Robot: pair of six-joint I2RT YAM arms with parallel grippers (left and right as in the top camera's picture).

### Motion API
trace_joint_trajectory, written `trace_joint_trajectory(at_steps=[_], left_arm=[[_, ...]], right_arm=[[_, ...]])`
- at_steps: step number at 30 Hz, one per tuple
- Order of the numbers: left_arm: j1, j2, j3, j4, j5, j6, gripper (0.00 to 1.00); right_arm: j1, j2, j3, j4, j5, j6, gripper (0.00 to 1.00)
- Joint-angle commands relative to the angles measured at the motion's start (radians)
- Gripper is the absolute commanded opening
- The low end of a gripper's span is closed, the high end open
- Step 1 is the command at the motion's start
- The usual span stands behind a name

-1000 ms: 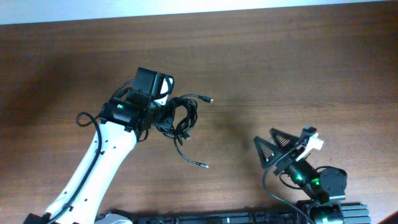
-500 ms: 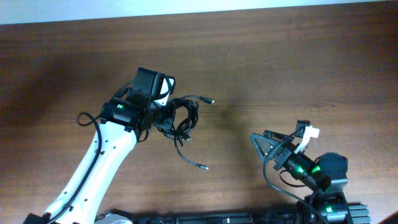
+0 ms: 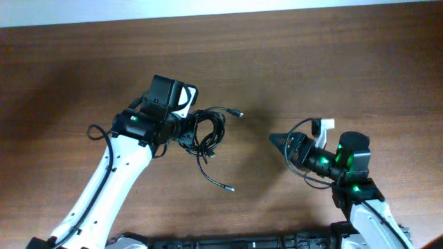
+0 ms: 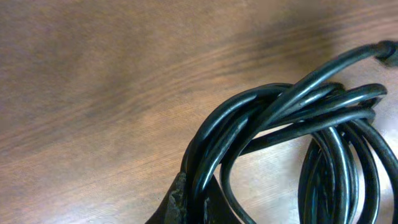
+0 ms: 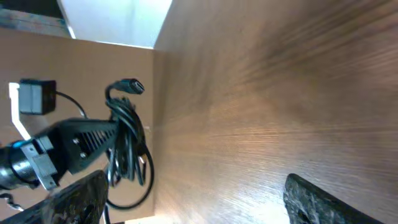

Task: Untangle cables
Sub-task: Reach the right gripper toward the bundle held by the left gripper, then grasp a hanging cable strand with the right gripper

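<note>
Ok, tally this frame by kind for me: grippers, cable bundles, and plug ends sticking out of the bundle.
Grippers: 2, left gripper and right gripper
Cable bundles: 1, the cables; the cords inside cannot be counted
Free plug ends: 2, upper plug end and lower plug end
Total: 5

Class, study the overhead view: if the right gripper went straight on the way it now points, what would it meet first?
Probably the tangled cables held by the left gripper; only bare table lies between. The right gripper is at an unclear height, so it might pass above them.
</note>
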State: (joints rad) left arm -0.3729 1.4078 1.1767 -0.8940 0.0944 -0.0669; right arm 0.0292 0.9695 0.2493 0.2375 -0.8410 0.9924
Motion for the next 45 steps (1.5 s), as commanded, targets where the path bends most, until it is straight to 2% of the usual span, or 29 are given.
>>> trace_joint_trajectory(at_steps=[1, 4, 5, 7, 10, 15, 18, 20, 22, 25, 28, 30, 32, 35, 37, 40, 43, 45], left_arm=[[0.003, -0.017, 0.021, 0.003, 0.128, 0.016, 0.0], [0.003, -0.017, 0.021, 0.002, 0.128, 0.016, 0.0], [0.003, -0.017, 0.021, 0.002, 0.131, 0.016, 0.0], [0.003, -0.017, 0.021, 0.001, 0.175, 0.03, 0.0], [0.003, -0.017, 0.021, -0.005, 0.276, 0.145, 0.0], [0.002, -0.017, 0.02, -0.02, 0.285, 0.152, 0.0], [0.002, -0.017, 0.011, -0.024, 0.285, 0.151, 0.0], [0.002, -0.017, 0.008, -0.023, 0.284, 0.151, 0.0], [0.002, -0.017, 0.005, -0.018, 0.284, 0.152, 0.0], [0.003, -0.017, 0.004, -0.004, 0.284, 0.151, 0.0], [0.002, -0.017, 0.004, -0.001, 0.284, 0.151, 0.0], [0.002, -0.017, 0.004, -0.002, 0.284, 0.151, 0.0], [0.002, -0.017, 0.002, -0.003, 0.284, 0.158, 0.0], [0.002, -0.017, 0.001, -0.004, 0.285, 0.242, 0.0], [0.002, -0.017, 0.001, 0.0, 0.284, 0.29, 0.0], [0.002, -0.017, 0.001, 0.045, 0.283, 0.29, 0.0], [0.003, -0.017, 0.001, 0.071, 0.283, 0.289, 0.0], [0.002, -0.017, 0.001, 0.07, 0.283, 0.284, 0.0]], right_arm=[[0.063, 0.034, 0.017, 0.13, -0.011, 0.064, 0.88], [0.156, 0.063, 0.017, 0.27, 0.061, 0.064, 0.87], [0.187, 0.076, 0.017, 0.311, 0.097, 0.061, 0.79], [0.232, 0.109, 0.017, 0.4, 0.15, 0.016, 0.7], [0.247, 0.163, 0.017, 0.5, 0.171, -0.074, 0.68], [0.248, 0.23, 0.017, 0.594, 0.225, -0.129, 0.54], [0.248, 0.231, 0.017, 0.612, 0.205, -0.128, 0.38], [0.248, 0.231, 0.017, 0.613, 0.152, -0.128, 0.2], [0.248, 0.231, 0.017, 0.612, 0.115, -0.128, 0.15], [0.248, 0.231, 0.017, 0.613, 0.061, -0.128, 0.11], [0.248, 0.231, 0.017, 0.615, 0.054, -0.129, 0.15], [0.248, 0.231, 0.017, 0.619, 0.05, -0.128, 0.04], [0.247, 0.231, 0.018, 0.685, 0.029, -0.128, 0.04], [0.245, 0.231, 0.063, 0.7, -0.035, -0.128, 0.04], [0.246, 0.231, 0.126, 0.62, -0.101, -0.128, 0.04], [0.304, 0.231, 0.189, 0.483, -0.134, -0.129, 0.04], [0.391, 0.231, 0.19, 0.306, -0.001, -0.13, 0.04], [0.463, 0.231, 0.19, 0.271, 0.075, -0.128, 0.04]])
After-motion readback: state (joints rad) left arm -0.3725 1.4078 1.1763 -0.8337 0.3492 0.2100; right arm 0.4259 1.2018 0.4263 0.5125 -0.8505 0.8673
